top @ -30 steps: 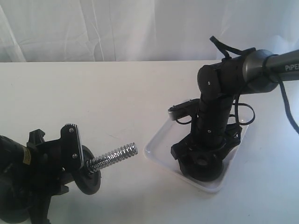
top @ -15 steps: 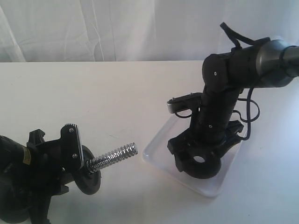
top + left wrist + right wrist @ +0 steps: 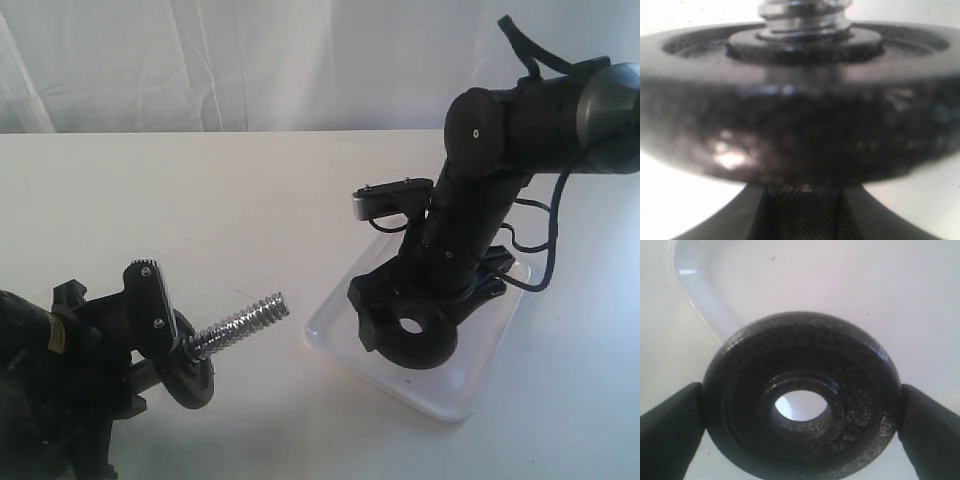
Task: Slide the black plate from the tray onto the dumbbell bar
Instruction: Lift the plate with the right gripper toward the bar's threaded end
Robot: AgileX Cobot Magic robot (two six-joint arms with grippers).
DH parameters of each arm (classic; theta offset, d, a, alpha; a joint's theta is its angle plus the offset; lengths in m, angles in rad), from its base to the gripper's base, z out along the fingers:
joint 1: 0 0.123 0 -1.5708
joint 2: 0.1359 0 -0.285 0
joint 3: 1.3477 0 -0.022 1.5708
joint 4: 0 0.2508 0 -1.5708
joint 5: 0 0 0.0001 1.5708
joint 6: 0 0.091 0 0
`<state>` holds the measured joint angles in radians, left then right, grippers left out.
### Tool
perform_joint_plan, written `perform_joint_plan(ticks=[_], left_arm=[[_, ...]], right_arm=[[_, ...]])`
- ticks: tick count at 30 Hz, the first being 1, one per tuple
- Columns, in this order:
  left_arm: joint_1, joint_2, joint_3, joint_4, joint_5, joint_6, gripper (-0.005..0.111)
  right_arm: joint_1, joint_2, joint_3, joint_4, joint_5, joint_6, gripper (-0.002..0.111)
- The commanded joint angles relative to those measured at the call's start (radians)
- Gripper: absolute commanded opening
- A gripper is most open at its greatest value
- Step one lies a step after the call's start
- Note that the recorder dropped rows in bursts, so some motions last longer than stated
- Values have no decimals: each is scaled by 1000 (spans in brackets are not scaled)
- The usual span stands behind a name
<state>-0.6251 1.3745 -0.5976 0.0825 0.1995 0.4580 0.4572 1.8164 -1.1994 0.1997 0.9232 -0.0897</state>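
My right gripper (image 3: 408,322) is shut on the black plate (image 3: 418,342), its fingers (image 3: 670,426) pressing opposite edges of the rim. The plate (image 3: 802,395) hangs tilted just above the white tray (image 3: 470,392), and its centre hole shows light through it. At lower left my left gripper (image 3: 150,335) is shut on the dumbbell bar (image 3: 240,322), whose threaded end points up and right toward the plate with a clear gap between them. A second black disc (image 3: 190,378) sits on the bar next to the left fingers. That disc (image 3: 800,110) fills the left wrist view, with the bar's thread (image 3: 802,20) beyond it.
The tray's rounded rim (image 3: 695,287) lies under the held plate. A white cloth-covered table (image 3: 230,210) runs between the two arms, with a white curtain behind. The right arm's cables (image 3: 530,250) hang over the tray's far side.
The right gripper has lifted the black plate off the tray and carried it left. The left arm has shifted slightly, tilting the bar's end a little higher.
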Motion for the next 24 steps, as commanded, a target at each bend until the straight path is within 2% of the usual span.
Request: perform_joint_plan(ticks=[1,10,16,21,24], left_arm=[[-5,-39,-21,-7,-49,-18,0],[-5,-39,-21,-7,-55,-22,0],[-5,-39,-21,-7,-59,-22,0],[-5,-39,-21,-7,-59,-22,0],[-5,-39,-21,-7,-59,-22,0]], right_arm=[[0,-34,-2,93,7,-88,0],[-9,-107,-27,138,69,-178,0],[-80,-110,-25,441,142,-428,0],[-184,-110,-19,621,215,-552,0],[-253,-91,-9,817,298,-727,0]])
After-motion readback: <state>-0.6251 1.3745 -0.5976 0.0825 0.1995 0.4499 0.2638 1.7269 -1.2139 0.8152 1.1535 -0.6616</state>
